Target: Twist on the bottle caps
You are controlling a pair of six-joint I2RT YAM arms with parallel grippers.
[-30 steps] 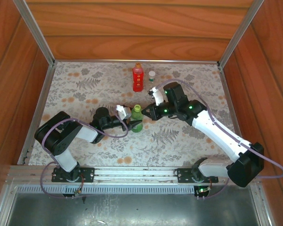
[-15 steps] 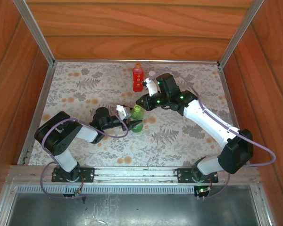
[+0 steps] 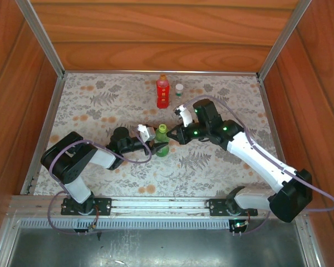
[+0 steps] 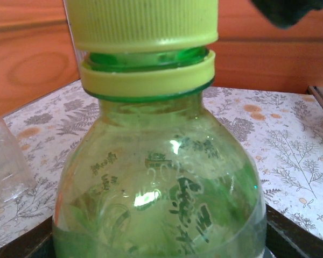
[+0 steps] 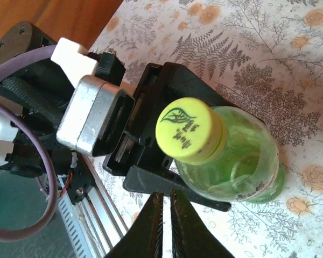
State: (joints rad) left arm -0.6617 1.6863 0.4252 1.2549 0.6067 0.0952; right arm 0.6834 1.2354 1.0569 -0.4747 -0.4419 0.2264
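Yellow-green plastic marks the cap that concerns us. It sits on the neck of the translucent green bottle, which stands near the middle of the tabletop. The left gripper is clamped round the bottle's upper body. The right gripper has its fingers pressed together on nothing, with the tips just beside the bottle below the cap.

In the left wrist view a band of green neck shows between the cap's ribbed skirt and the loose ring beneath it. From this we judge that the cap is seated but not fully wound down, and that tightening it is the step in hand.

To do that well, we would part the right fingers, centre them on the cap and close on the ribbed skirt, not on the smooth top. We would keep the wrist in line with the neck so the thread does not cross. The left grip must hold firm, because thin plastic may twist in the jaws.

The red bottle with its orange cap and the short clear bottle with its white cap stand close together by the middle of the far edge.

The yellow-green cap's top carries a printed leaf emblem with small characters under it. The bottle's shoulder has raised characters. We cannot read either, nor the red bottle's label.
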